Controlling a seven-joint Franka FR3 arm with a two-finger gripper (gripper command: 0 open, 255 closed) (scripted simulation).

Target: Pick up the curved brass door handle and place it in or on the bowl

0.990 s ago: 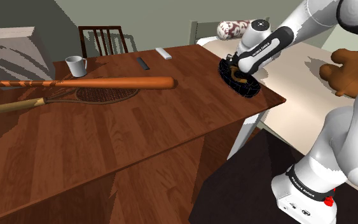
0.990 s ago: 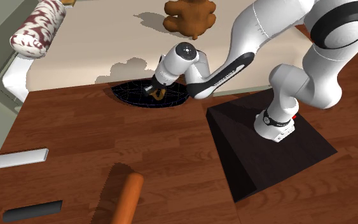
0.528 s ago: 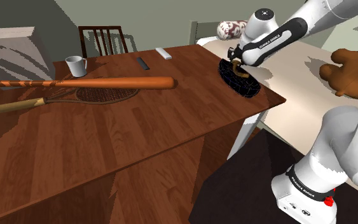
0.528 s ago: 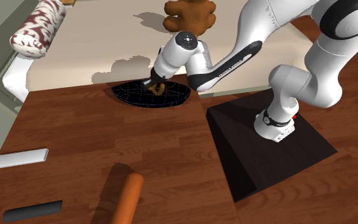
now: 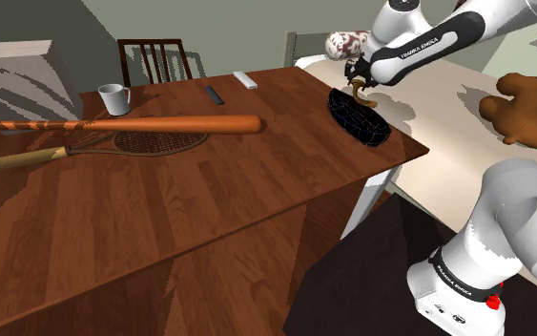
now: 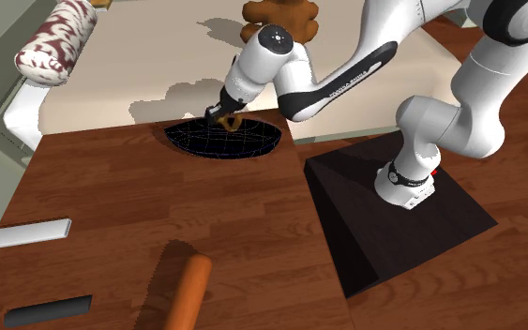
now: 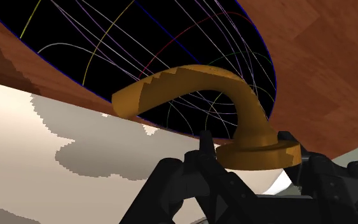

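gripper [image 7: 254, 167]: the two black fingers were closed on the round base plate of the curved brass door handle [image 7: 190, 83], clasping it from both sides. the lever arm arched away from the fingers, out over the bowl [image 7: 107, 44].

task's thing: the handle hung in the grip, clear of the bowl and above it, with no contact visible in the second exterior view. the bowl, dark with thin coloured lines, lay on the wooden table [image 5: 209, 210] just inside the edge that borders a pale surface, near the corner closest to the arm.

step in hand, as judged: lifting the handle out of the bowl.

recommendations: lift straight up so the handle stays over the bowl's middle, not over the rim nearest the table's edge, since a piece released there could tip out and drop off the table. bring the lever's free end clear of the hollow before moving aside, as the curved shape could catch on the sloping wall. keep the fingers closed throughout the lift.

other items: a bat [image 5: 161, 124], a racket [image 5: 152, 141] and a mug [image 5: 113, 97] lay well apart, toward the opposite end of the table.
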